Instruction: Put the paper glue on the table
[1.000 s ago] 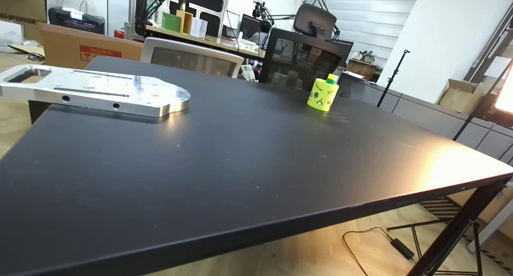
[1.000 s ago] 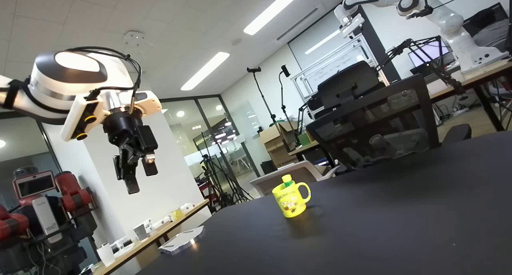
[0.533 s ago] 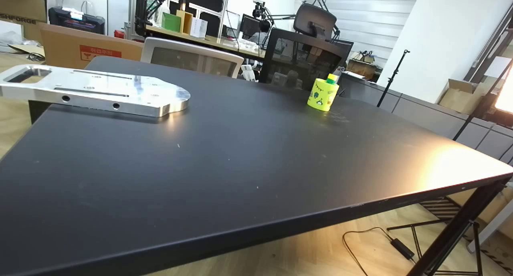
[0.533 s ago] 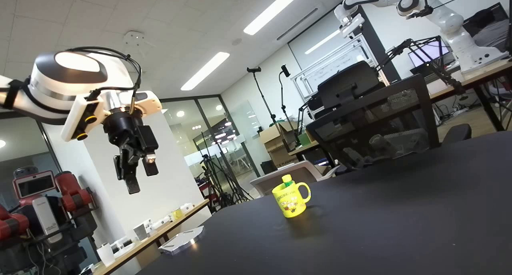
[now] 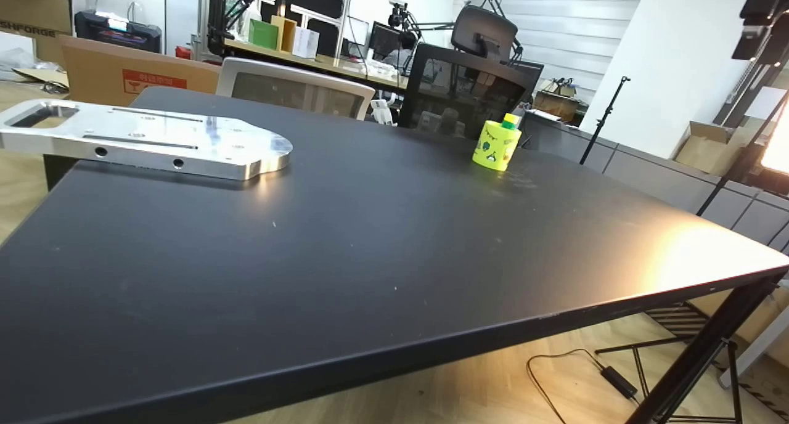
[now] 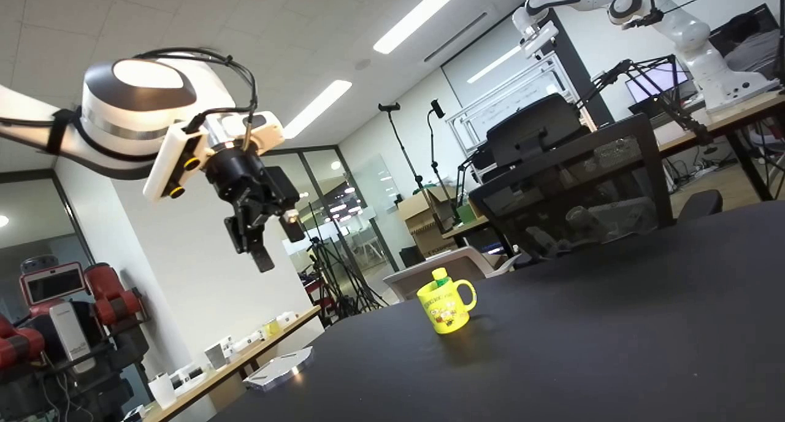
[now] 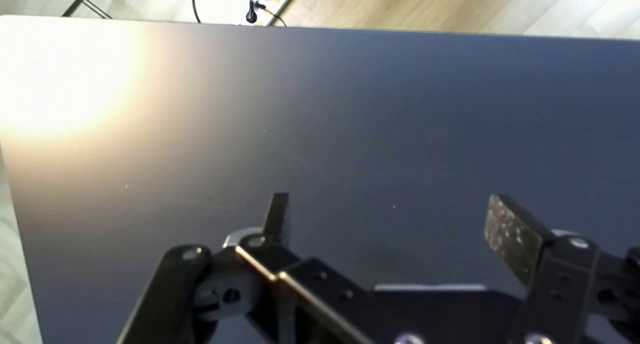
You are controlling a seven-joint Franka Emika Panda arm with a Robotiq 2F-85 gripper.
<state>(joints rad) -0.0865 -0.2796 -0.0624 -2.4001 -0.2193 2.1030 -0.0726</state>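
Note:
The paper glue stands inside a lime-green cup; only its yellow cap and green neck show above the rim in both exterior views (image 5: 510, 121) (image 6: 440, 276). The cup (image 5: 495, 146) stands upright on the black table (image 5: 370, 245), and its handle shows in an exterior view (image 6: 446, 311). My gripper (image 6: 280, 249) is open and empty, high above the table and apart from the cup. Part of it also shows at the top right edge of an exterior view (image 5: 757, 51). In the wrist view the fingers (image 7: 389, 206) are wide apart over bare table; the glue and cup are out of that view.
A silver metal plate (image 5: 203, 143) lies at one end of the table and overhangs its edge; it also shows in an exterior view (image 6: 279, 370). A white-framed chair (image 5: 290, 91) and a black mesh chair (image 6: 582, 189) stand at the table's side.
My arm and gripper have moved right and slightly up in an exterior view, and the gripper has come into the top right corner of an exterior view. The glue and cup have not moved.

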